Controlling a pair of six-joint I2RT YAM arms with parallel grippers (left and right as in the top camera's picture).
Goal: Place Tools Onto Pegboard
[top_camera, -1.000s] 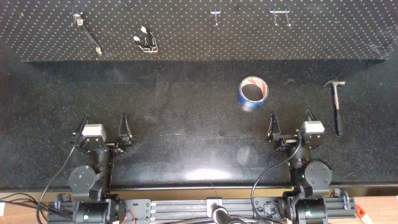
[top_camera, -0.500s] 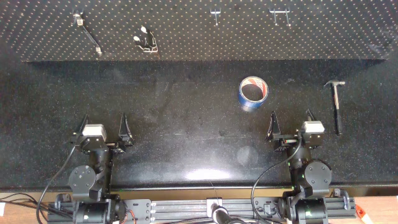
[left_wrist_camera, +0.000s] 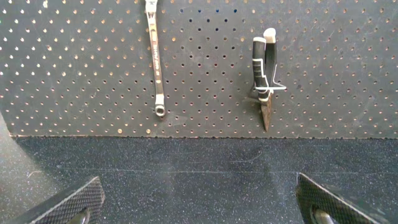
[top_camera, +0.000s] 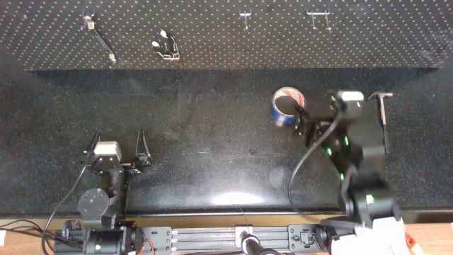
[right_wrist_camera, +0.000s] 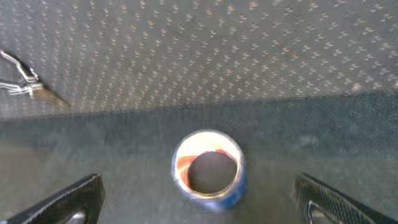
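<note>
A blue tape roll [top_camera: 286, 105] lies on the black table, its hole facing up. My right gripper [top_camera: 317, 117] hangs lifted just short of it, open, with the tape roll [right_wrist_camera: 208, 171] ahead between the fingers and untouched. A hammer [top_camera: 383, 95] lies right of the tape, partly hidden by the right arm. On the pegboard [top_camera: 283, 35] hang a wrench [top_camera: 103, 40] and pliers [top_camera: 165, 47]. My left gripper [top_camera: 118, 145] rests open near its base, facing the wrench [left_wrist_camera: 155, 59] and pliers [left_wrist_camera: 265, 74].
Two bare hooks [top_camera: 245, 16] [top_camera: 318, 17] stick out of the pegboard's upper right. The pegboard stands upright along the far edge of the table [top_camera: 212, 120]. The hung pliers [right_wrist_camera: 25, 84] appear far off in the right wrist view.
The right arm has lifted from its rest near the base and swung forward to the tape roll, covering part of the hammer. The left arm has not moved.
</note>
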